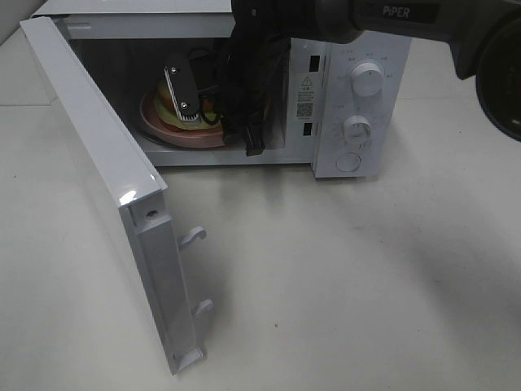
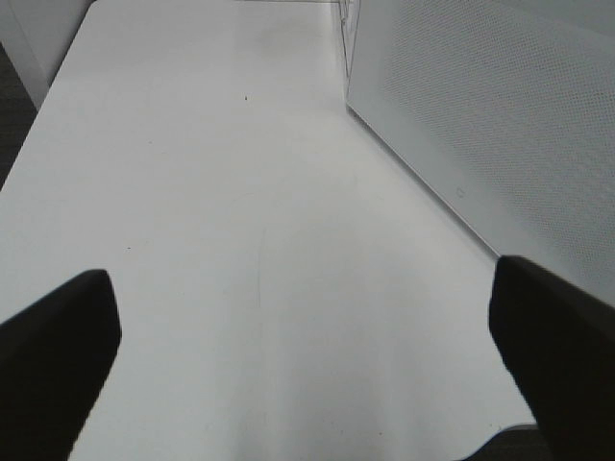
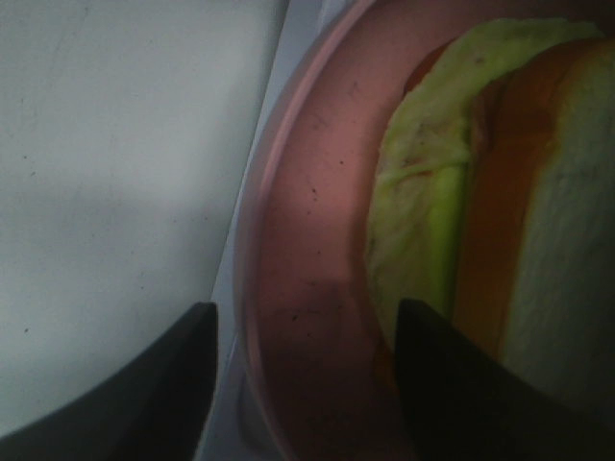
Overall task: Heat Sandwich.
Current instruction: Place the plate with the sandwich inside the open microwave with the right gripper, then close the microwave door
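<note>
Releasing the plate cleanly is judged to be the step in hand. Inside the white countertop microwave oven (image 1: 358,106), the sandwich of thick white bread with pale green leafy filling (image 3: 519,192) lies on the round pink plate (image 3: 288,240), which appears to rest on the microwave's cavity floor. The right hand (image 3: 303,384) is seen inside the cavity with its fingers parted; the plate's rim lies between them and is not clamped. The fingers should be spread fully before any retreat, so that the rim is not dragged. The arm should then be drawn straight out of the microwave, kept clear of the cavity walls and of the open white door (image 1: 106,163). The left hand (image 2: 303,365) is held wide open and empty above the white tabletop (image 1: 326,277), outside the microwave.
</note>
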